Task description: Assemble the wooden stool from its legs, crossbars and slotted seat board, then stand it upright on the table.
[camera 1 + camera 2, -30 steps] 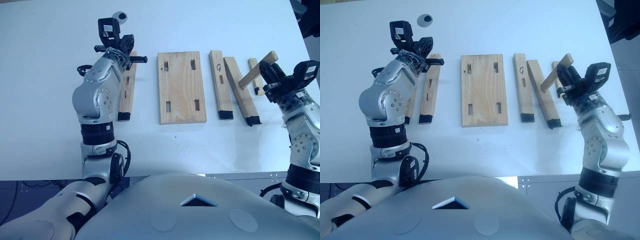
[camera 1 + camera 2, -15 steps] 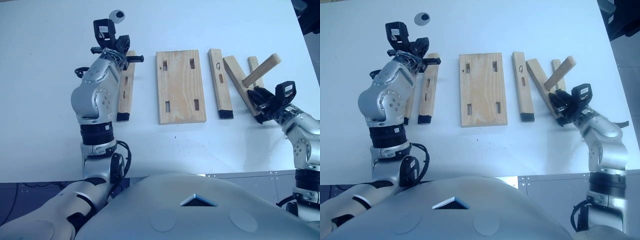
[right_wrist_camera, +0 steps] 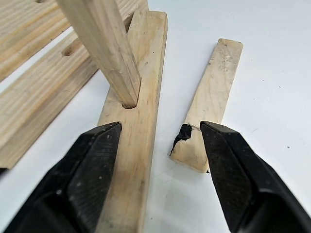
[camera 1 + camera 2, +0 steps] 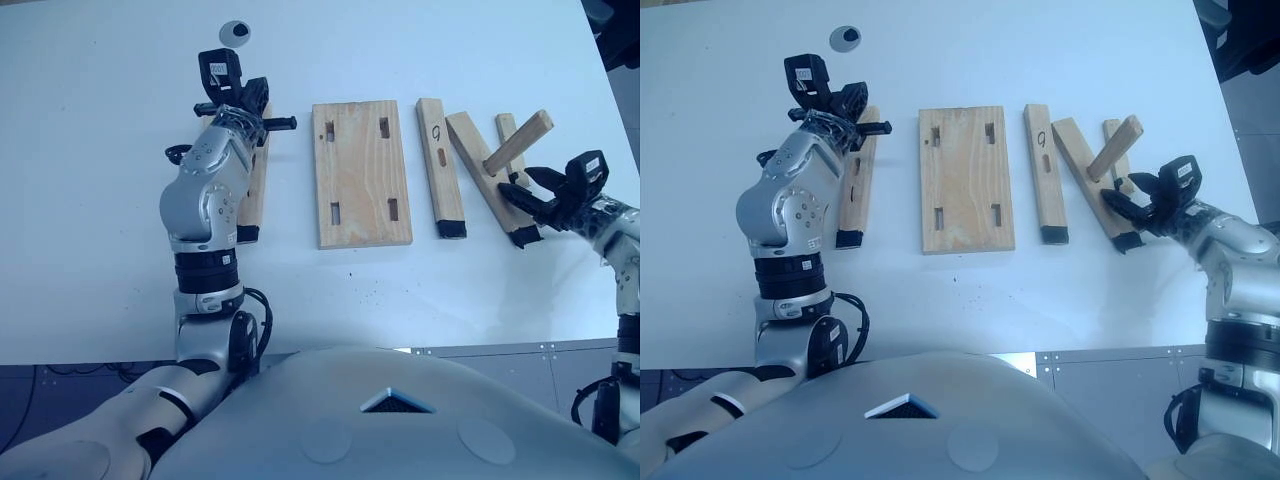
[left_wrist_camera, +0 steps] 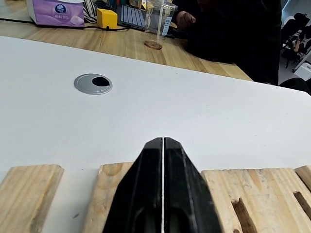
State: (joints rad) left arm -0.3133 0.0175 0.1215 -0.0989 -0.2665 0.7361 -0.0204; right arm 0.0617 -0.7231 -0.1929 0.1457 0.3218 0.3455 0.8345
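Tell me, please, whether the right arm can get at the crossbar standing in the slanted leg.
Probably yes: the right gripper is open at the near end of the leg, and the crossbar stands in its hole just ahead, with nothing between.

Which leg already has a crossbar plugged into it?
The slanted leg beside the right gripper: a crossbar stands in its slot; the rest lie bare.

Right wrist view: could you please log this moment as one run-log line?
right end effector open over leg | crossbar standing slanted in leg slot | left end effector shut, empty | seat board flat
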